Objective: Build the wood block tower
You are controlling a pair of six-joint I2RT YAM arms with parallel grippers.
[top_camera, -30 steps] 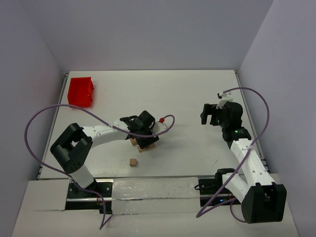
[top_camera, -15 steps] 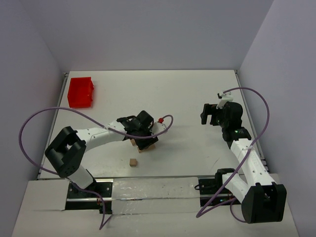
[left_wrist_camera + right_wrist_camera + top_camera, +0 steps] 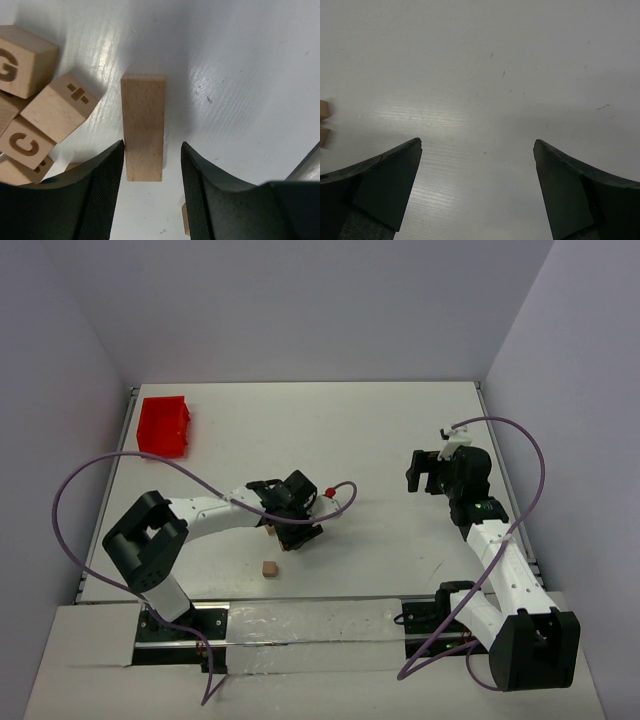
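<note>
Left wrist view: left gripper (image 3: 151,150) jaws half-spread, straddling flat plank block (image 3: 143,127); one finger (image 3: 102,185) close against it, gap at the other, no pinch yet. Lettered cubes (image 3: 59,106) heaped just beside, toward table (image 3: 380,420) near edge, left of middle. Right gripper (image 3: 477,145) jaws spread wide, holding nothing. Step judged: plank pickup. Next move calls for square closure, then lift clear of cubes.

One long plain block (image 3: 143,127), at least three marked cubes (image 3: 62,106) left of it; one red bin (image 3: 163,426), one lone cube (image 3: 268,568).
</note>
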